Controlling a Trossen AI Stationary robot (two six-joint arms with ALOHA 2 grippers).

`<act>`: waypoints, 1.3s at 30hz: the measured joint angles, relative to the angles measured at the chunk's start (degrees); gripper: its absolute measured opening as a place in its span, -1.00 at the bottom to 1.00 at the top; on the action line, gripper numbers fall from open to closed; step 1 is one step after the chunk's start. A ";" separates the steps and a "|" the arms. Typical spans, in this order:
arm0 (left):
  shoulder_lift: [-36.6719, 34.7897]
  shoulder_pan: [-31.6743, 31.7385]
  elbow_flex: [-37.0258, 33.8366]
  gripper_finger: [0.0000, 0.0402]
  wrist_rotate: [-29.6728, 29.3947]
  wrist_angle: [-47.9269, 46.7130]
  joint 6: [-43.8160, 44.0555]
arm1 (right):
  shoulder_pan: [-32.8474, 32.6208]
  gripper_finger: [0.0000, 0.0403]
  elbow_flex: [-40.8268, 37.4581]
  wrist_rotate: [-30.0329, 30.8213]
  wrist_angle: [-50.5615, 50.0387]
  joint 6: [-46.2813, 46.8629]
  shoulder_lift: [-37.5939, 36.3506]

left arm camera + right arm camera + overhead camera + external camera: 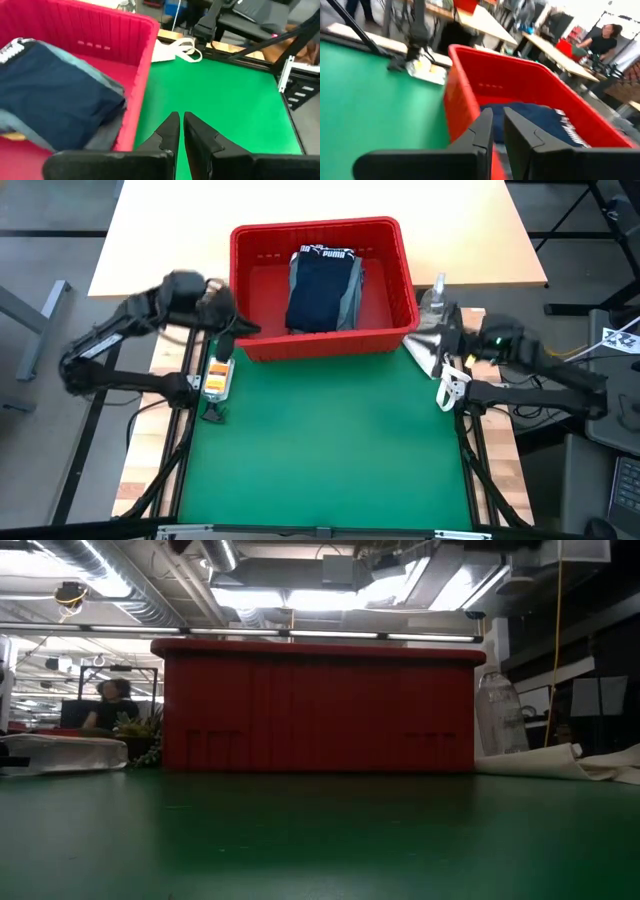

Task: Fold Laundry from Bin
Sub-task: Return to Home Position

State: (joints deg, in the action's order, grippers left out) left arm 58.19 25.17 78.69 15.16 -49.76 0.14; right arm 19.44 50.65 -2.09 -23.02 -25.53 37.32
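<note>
The red bin [315,227] sat at the far end of the green mat [320,450]. It was in the middle, between the two arms. The folded laundry lay inside the bin in one neat pile. The dark navy one [320,292] was on top. Its white band with letters pointed to the far side. The grey-blue one [355,300] was under it and peeked out on the right side. From the low view only the bin's near wall showed, so the clothes were hidden there.

The left gripper [180,116] hung just outside the bin, beside its near left corner, over the left edge of the mat. Its two fingers [167,132] were close together with only a thin crack between them. They held nothing.

The right gripper [497,111] hung just outside the bin, by its near right corner. Its fingers [482,130] were close together too, and they held nothing.

A clear bottle [437,295] stood just right of the bin. A white cloth bag [560,762] lay on the table near it. A small white and orange thing [217,376] lay at the left edge of the mat.

A person [110,705] sat far back in the room.
</note>
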 joint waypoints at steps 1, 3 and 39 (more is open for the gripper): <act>-2.80 -0.94 -3.77 -0.90 -1.14 2.04 1.06 | -0.69 -0.78 -4.54 -0.05 4.23 0.95 -2.09; -8.43 -2.84 -11.17 -0.90 -1.50 7.31 2.26 | -1.64 -0.78 -12.71 -0.07 11.69 1.55 -5.76; -57.94 -8.06 -65.08 -0.90 -5.19 34.08 5.69 | -2.23 -0.78 -50.20 -1.54 25.92 8.76 -30.51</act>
State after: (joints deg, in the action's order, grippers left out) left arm 0.25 17.11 13.61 9.97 -15.69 5.82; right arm 17.21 0.45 -3.62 2.89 -16.77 6.81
